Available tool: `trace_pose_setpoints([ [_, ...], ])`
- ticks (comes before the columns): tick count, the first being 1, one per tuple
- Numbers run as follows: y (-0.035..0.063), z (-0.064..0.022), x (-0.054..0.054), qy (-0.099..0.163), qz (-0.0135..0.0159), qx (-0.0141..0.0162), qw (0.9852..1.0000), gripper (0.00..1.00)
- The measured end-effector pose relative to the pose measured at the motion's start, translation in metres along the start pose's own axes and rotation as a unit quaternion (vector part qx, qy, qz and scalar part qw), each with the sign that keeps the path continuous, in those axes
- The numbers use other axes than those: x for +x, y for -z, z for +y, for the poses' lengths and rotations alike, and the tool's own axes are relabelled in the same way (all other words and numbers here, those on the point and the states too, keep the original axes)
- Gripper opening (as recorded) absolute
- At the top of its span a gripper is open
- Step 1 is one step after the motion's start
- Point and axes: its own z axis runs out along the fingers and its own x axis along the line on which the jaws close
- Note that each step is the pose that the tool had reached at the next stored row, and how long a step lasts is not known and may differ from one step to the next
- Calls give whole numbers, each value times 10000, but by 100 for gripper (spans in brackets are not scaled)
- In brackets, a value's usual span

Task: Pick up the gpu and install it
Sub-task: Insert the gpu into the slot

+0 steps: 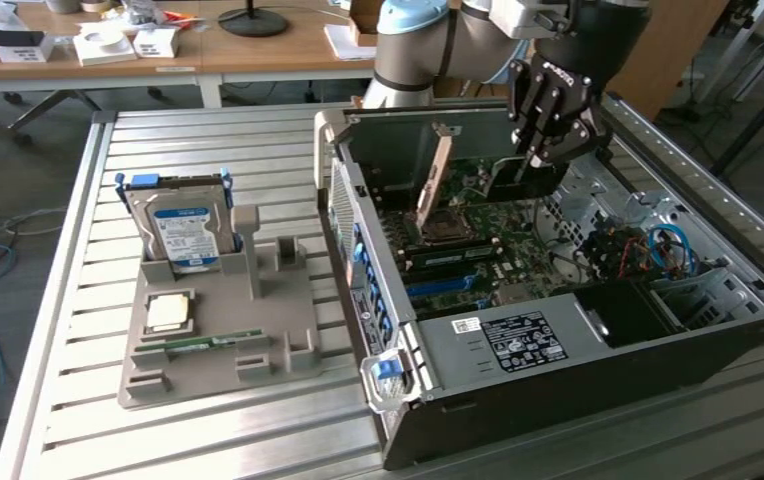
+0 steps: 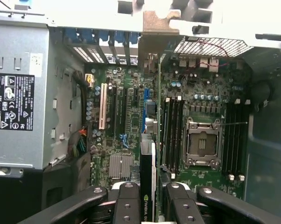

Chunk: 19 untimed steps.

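Observation:
The gpu [image 1: 496, 185] stands on edge inside the open computer case [image 1: 582, 350], over the green motherboard [image 1: 489, 250]. Its tan end [image 1: 436, 180] points toward the exterior view's left. My gripper [image 1: 538, 160] reaches down into the case from above and is shut on the card's other end. In the wrist view the gpu [image 2: 149, 154] runs edge-on from between my black fingers [image 2: 129, 205] to its tan bracket [image 2: 155, 28] at the case's slotted back wall. It lies along the expansion slots [image 2: 124, 112], beside the memory slots [image 2: 173, 130]. I cannot tell whether its lower edge touches a slot.
A grey holder [image 1: 222, 330] on the slatted metal table [image 1: 75, 280] carries a blue-labelled hard drive [image 1: 182, 225], a small square chip [image 1: 169, 312] and a green memory stick [image 1: 202, 345]. Inside the case are the power supply [image 1: 522, 335], the processor socket [image 2: 202, 142] and loose cables [image 1: 636, 250].

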Motion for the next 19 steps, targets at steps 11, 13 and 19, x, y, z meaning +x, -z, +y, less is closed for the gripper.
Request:
trace_pose_setpoints([
  [11,-157,-7,3,2,1,6,10000,26],
  [13,-157,-7,3,2,1,6,10000,26],
  [19,-209,-8,4,-5,-2,7,10000,26],
])
